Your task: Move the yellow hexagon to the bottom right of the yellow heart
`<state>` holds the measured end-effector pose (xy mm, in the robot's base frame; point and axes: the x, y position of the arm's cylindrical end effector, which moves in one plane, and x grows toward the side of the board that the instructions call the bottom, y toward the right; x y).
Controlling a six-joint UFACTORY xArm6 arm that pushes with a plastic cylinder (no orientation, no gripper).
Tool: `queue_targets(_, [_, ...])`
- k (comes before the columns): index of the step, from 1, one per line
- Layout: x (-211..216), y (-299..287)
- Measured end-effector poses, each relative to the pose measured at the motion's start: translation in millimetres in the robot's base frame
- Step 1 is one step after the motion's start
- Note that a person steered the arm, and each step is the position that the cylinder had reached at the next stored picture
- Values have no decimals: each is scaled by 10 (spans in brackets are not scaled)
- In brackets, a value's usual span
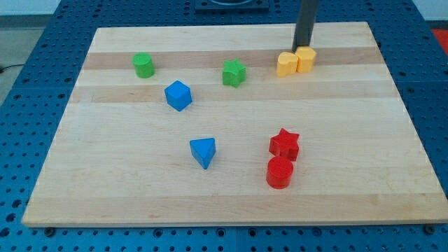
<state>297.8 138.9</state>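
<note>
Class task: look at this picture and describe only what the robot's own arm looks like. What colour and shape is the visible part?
Only a straight, dark grey rod shows, entering from the view's top. My tip ends plain and blunt. No hand, cables or markings are visible.

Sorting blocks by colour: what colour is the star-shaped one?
Red: the star, in the camera view.

Rod [306, 21] runs off the top edge, and my tip [303, 46] sits right behind the yellow hexagon [306, 59], so its very end is kinda hidden there.
</note>
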Motion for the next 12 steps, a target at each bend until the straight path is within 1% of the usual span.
queue_targets(1, [320, 273])
queue_targets(2, [499, 511])
queue_targets(3, [521, 524])
queue_targets(4, [619, 855])
queue_targets(5, [1073, 749])
queue_targets(6, [1344, 612])
queue_targets(10, [1345, 630])
queue_targets(11, [1191, 900])
queue_targets(12, [923, 1207])
